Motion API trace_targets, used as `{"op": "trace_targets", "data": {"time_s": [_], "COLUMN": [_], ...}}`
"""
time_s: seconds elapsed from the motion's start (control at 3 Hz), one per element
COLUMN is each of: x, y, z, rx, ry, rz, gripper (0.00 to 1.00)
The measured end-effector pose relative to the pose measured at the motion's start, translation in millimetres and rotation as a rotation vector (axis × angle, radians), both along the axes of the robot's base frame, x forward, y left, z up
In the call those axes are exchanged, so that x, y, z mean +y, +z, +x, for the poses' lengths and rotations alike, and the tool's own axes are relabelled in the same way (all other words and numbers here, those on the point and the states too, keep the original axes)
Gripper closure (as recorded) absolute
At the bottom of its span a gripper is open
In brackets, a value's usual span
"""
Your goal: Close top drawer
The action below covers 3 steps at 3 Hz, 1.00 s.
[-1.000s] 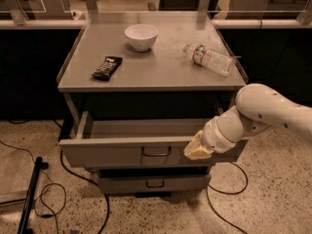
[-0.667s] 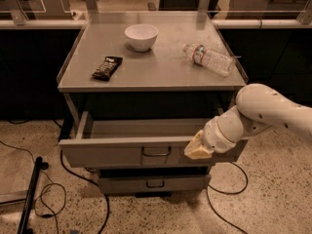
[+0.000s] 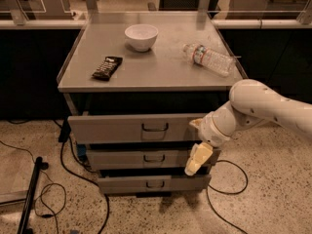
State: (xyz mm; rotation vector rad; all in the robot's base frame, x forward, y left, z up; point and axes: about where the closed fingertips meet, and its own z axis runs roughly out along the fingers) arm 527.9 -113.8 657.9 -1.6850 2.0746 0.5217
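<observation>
The top drawer is a wide grey metal drawer with a small loop handle under the cabinet top. It sits almost fully pushed in, its front just ahead of the cabinet edge. My gripper, cream-coloured on a white arm, hangs at the drawer's lower right corner. It is in front of the right end of the middle drawer. The wrist is close against the top drawer's right end.
On the cabinet top stand a white bowl, a dark snack bar and a water bottle lying on its side. The bottom drawer juts out slightly. Cables and a black pole lie on the floor at left.
The top drawer was pulled well out and now sits almost fully in. My gripper has stayed about where it was.
</observation>
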Motion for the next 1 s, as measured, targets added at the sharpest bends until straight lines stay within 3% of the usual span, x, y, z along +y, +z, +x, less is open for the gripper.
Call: {"op": "trace_targets", "data": {"time_s": [0.33, 0.67, 1.0], "x": [9.3, 28.4, 28.3], "y": [1.9, 1.8, 1.8], "z": [5.9, 51.9, 51.7], "rx": [-0.005, -0.026, -0.026], "ry": [0.015, 0.016, 0.016], "rz": [-0.009, -0.052, -0.052], "gripper": [0.0, 0.0, 0.0]}}
